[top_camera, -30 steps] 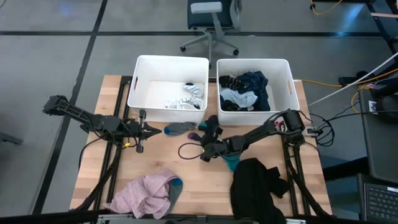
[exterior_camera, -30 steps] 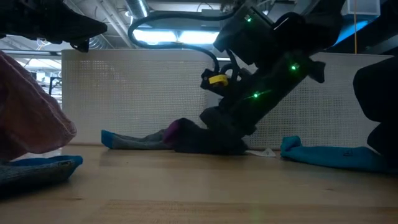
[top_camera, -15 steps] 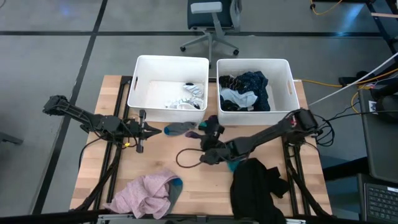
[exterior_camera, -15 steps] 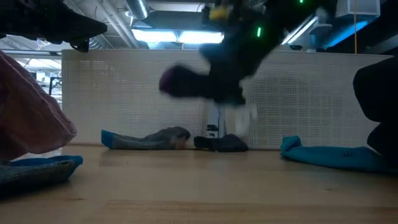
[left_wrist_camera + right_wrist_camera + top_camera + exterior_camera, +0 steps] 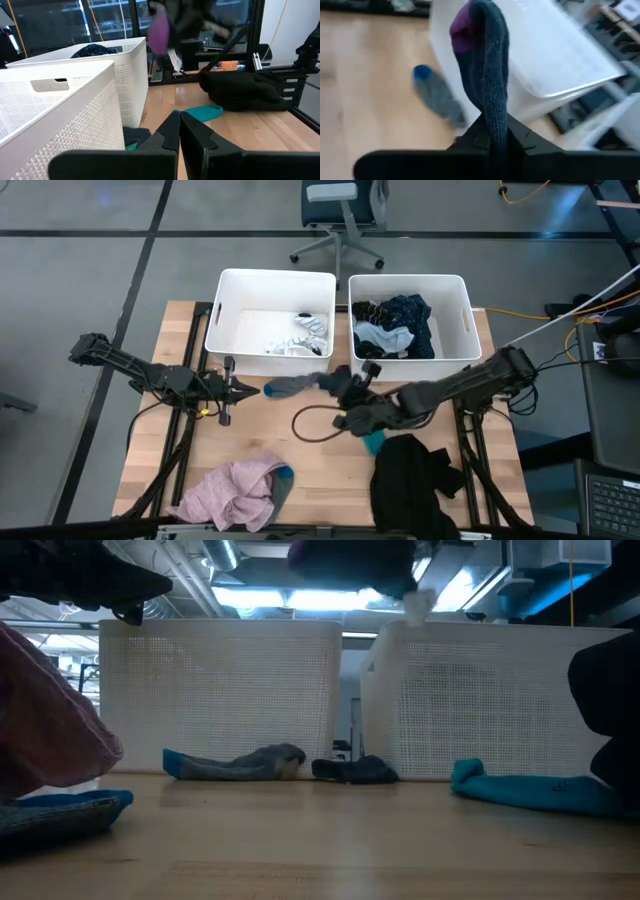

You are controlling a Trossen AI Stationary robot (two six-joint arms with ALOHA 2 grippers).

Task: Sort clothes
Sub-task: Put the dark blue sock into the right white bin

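My right gripper point(image 5: 345, 392) is raised over the table's middle, in front of the two white tubs, shut on a dark sock point(image 5: 487, 75) with a purple end point(image 5: 465, 32). The low view shows this sock point(image 5: 345, 555) high above the table. Another dark sock point(image 5: 355, 771) lies flat on the table by the tub walls. A grey sock with a blue toe point(image 5: 288, 386) lies near it. My left gripper point(image 5: 250, 389) hovers shut and level left of the grey sock, holding nothing. My right gripper pinches the dark sock between its two fingers at the sock's dark part point(image 5: 492, 127), away from the purple end. The sock reaches out past the fingertips with its purple end farthest from them. It is lifted clear of the table.
The left tub point(image 5: 225, 320) holds a few light pieces; the right tub point(image 5: 462, 315) holds dark and white clothes. A teal sock point(image 5: 372, 442) and a black garment point(image 5: 410, 475) lie near the front right. A pink garment point(image 5: 235, 492) lies at the front left.
My right gripper has gone up from the table with the purple-ended dark sock, which now hangs clear high above the wood. The other dark sock and the grey sock have stayed on the table.
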